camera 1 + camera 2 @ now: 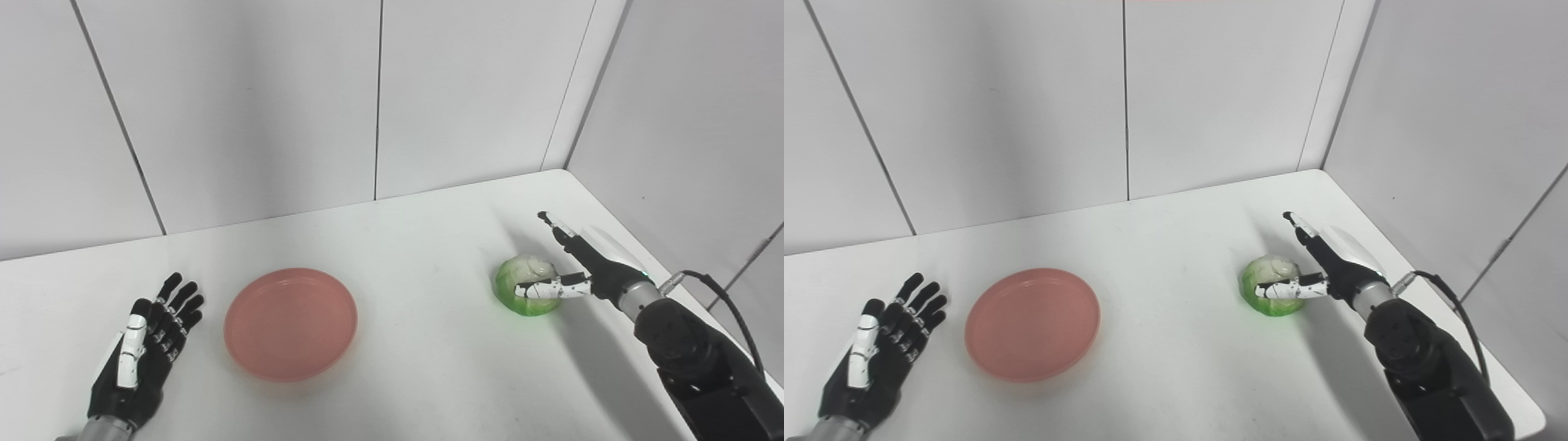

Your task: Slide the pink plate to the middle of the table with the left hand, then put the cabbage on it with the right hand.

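The white matte surface [429,257] runs back to pale wall panels and a far right corner. On it, left of centre and toward the near edge, lies the shallow round pink plastic plate [290,323], empty and flat. Well apart from it, toward the right edge, sits the small round pale-green cabbage [528,286].

The black left hand [144,346] rests near the left edge beside the plate, not touching it, fingers spread and holding nothing. The black-and-white right hand [572,269] is at the cabbage: its thumb lies across the near face of the head while one finger [554,223] points past it toward the far edge. The remaining fingers are lined up with that finger, and the grasp has not closed.

The plate looks slid roughly into place, so the step in hand appears to be taking up the cabbage. To do it well, the fingers should wrap low around the far side to oppose the thumb, since a round head may roll out of a shallow pinch. The lift should clear the plate's rim, and the release should come over the plate's centre, low enough that the head settles rather than rolls off.

No brand, label or writing is readable anywhere.
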